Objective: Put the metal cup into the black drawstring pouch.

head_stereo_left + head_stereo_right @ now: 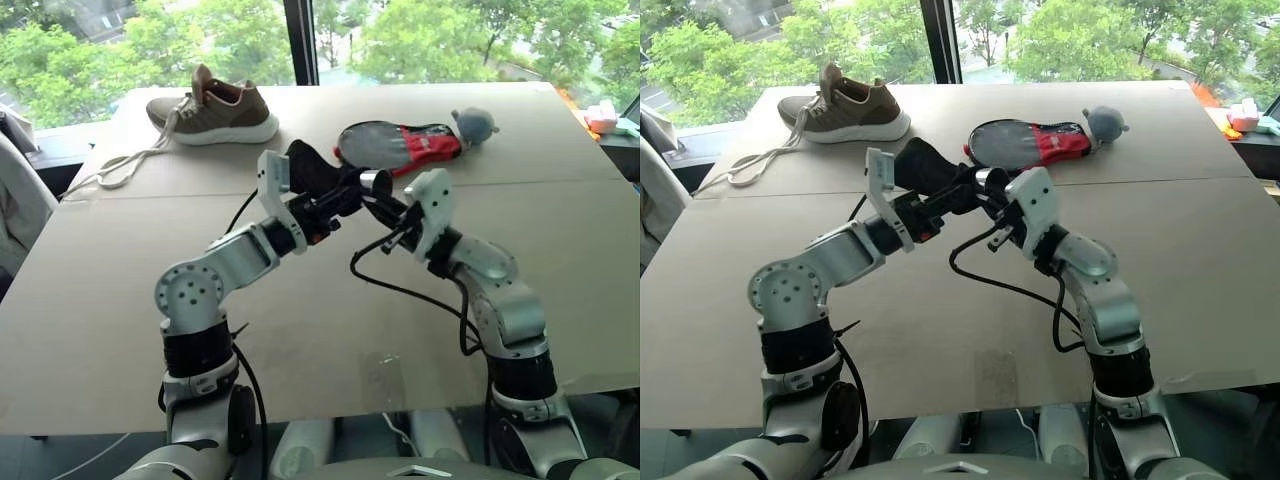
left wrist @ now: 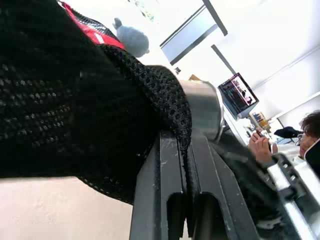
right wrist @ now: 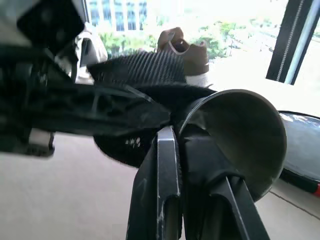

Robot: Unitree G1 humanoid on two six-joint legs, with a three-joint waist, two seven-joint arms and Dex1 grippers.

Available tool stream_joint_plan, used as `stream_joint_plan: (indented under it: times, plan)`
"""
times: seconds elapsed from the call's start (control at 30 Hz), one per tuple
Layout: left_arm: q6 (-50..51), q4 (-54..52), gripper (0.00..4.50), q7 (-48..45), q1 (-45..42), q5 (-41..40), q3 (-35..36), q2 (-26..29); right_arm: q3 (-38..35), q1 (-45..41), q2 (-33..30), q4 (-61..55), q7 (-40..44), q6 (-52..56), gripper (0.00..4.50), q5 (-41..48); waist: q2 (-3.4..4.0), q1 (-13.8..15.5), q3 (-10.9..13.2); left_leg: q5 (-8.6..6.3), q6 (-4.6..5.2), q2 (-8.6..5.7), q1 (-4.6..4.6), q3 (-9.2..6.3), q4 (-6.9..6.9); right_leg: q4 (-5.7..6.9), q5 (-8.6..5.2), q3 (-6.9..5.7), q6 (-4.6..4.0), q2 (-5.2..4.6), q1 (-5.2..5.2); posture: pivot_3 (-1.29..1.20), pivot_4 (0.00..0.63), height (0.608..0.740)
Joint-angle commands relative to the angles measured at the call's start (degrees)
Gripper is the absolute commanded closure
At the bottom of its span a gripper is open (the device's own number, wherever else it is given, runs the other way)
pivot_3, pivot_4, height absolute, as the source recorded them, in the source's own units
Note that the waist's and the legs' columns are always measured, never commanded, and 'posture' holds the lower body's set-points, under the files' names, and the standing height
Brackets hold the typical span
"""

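Right gripper (image 3: 172, 200): clamped on the rim of the cup (image 3: 240, 135), held above the table (image 1: 330, 330) at frame centre in the head views, just right of the pouch (image 1: 310, 170). Left gripper (image 2: 185, 200): closed on the pouch's mesh edge (cup body touching the fabric). Cup's long axis lies roughly level, toward the pouch; whether it is inside the mouth cannot be told.

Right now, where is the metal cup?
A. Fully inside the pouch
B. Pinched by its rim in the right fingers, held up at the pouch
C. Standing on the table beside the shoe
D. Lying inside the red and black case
B: the right fingers clamp the rim of the metal cup, held above the table against the black pouch, which the left fingers grip.
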Motion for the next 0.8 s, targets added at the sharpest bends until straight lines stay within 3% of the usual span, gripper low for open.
stream_joint_plan:
  times: [0.03, 0.3, 0.4, 0.53, 0.7, 0.8]
  plan:
    - [-0.21, 0.55, 4.50, 0.52, -1.58, -5.00, 1.69, 0.62, -4.27, 0.61, 2.90, -3.72, -1.85, 5.14, 4.42, 10.63, 0.01, -0.06, 0.00, 0.00, 0.00, 0.00, 0.00, 0.00, -0.02, 0.03, 0.00, 0.00, -0.01, 0.00, -0.03, 0.00, 0.150, 0.736]
    - [-0.04, 2.72, 4.50, 1.85, -2.52, -18.61, 2.77, 2.99, -4.71, 1.36, 1.42, -1.29, -1.38, 8.17, 4.42, 17.98, 0.03, -0.70, 0.02, 0.00, 0.01, 0.01, -0.02, 0.03, -0.05, 0.05, 0.00, 0.03, -0.01, 0.00, -0.08, 0.00, 0.150, 0.736]
    - [-0.66, 3.48, 4.50, 2.14, -3.32, -22.15, 1.93, 4.40, 1.89, 1.89, -4.67, 0.83, 2.21, -0.51, 4.42, 9.76, 0.02, -0.90, 0.02, 0.00, 0.01, -0.04, -0.02, 0.05, -0.04, 0.05, 0.00, 0.04, 0.00, -0.01, -0.07, 0.00, 0.150, 0.736]
    - [-2.21, 6.01, 4.50, 3.73, -4.44, -27.45, 1.51, 4.62, 15.58, -2.27, -14.03, 9.83, 0.54, -24.30, 4.42, -13.40, 0.02, -1.40, 0.02, 0.00, 0.01, -0.09, 0.01, 0.08, -0.03, 0.05, -0.01, 0.03, 0.02, -0.01, -0.06, 0.00, 0.150, 0.736]
    - [-3.50, 6.47, 4.50, 4.71, -3.92, -30.33, -0.54, 4.97, 20.17, -8.22, -16.91, 21.74, -9.91, -43.85, 4.42, -29.68, 0.00, -1.62, 0.02, 0.07, -0.11, 0.01, 0.03, 0.16, -0.06, 0.06, -0.01, 0.13, 0.01, 0.06, -0.12, 0.00, 0.150, 0.736]
    - [-4.05, 6.06, 4.50, 4.96, -3.08, -30.91, -1.36, 5.87, 18.73, -10.55, -16.92, 25.97, -16.96, -48.53, 4.42, -34.52, -0.02, -1.41, 0.03, 0.08, -0.12, -0.01, 0.01, 0.14, -0.06, 0.06, 0.00, 0.14, 0.00, 0.04, -0.12, 0.00, 0.150, 0.736]
